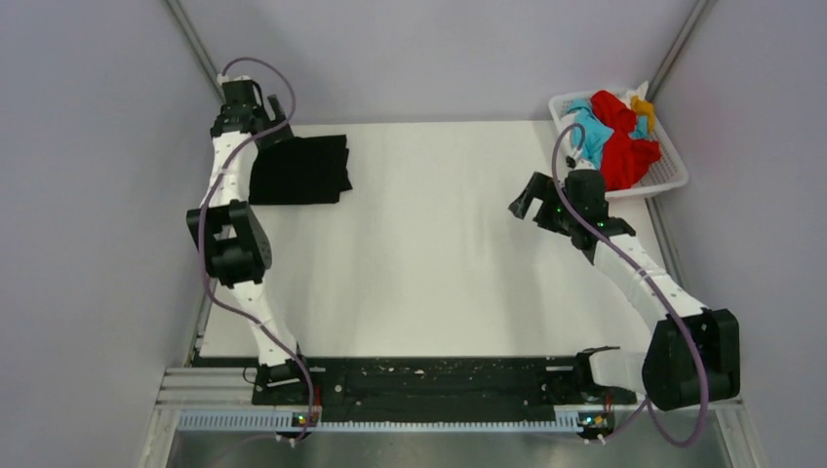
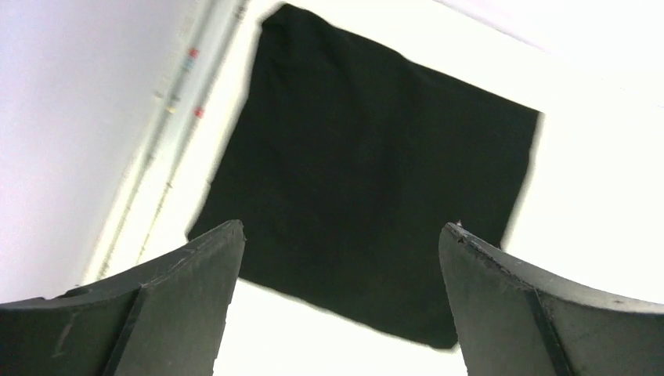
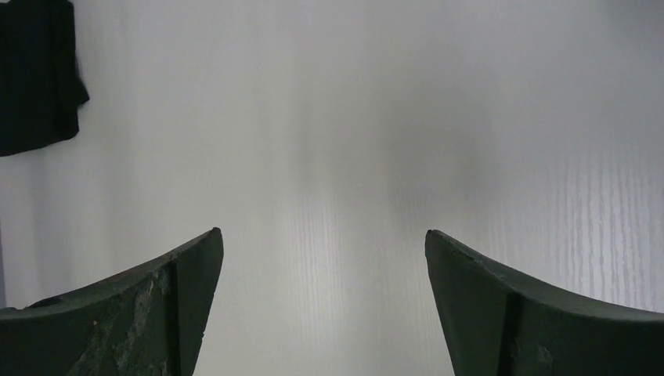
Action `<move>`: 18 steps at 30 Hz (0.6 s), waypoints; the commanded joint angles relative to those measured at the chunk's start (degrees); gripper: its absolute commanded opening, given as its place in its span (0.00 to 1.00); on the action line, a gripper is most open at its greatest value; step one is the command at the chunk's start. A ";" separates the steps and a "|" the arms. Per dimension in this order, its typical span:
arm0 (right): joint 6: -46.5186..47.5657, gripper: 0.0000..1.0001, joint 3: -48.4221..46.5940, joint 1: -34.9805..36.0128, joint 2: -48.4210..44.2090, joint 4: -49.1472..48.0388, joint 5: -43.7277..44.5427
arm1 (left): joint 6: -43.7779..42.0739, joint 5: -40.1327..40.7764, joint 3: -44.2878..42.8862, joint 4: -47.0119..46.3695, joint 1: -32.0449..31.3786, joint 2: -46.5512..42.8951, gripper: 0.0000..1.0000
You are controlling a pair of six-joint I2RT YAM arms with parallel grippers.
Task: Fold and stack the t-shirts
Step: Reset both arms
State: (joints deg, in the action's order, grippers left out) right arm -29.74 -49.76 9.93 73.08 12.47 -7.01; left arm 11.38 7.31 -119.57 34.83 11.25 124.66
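Right gripper [image 1: 528,201] hangs over the bare table [image 1: 439,263], jaws spread, holding nothing. Folded black t-shirt [image 1: 300,171] lies flat far-left. Left gripper [image 1: 276,115] hovers above its far corner, jaws wide, empty. Coloured t-shirts [image 1: 624,156] sit heaped in the basket [image 1: 673,181], far-right.

We find no legible text, label, brand, number or sign on any surface in these views.
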 commanded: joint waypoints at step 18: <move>3.46 0.99 22.29 -0.60 -20.64 -10.59 16.12 | 25.77 -10.31 80.36 -31.58 -26.52 -55.23 0.99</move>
State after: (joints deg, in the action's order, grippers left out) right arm -28.03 -28.42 9.93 53.71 5.15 6.20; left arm 33.85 -6.48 -40.14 8.47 -15.11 73.49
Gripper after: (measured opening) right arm 0.986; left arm 0.987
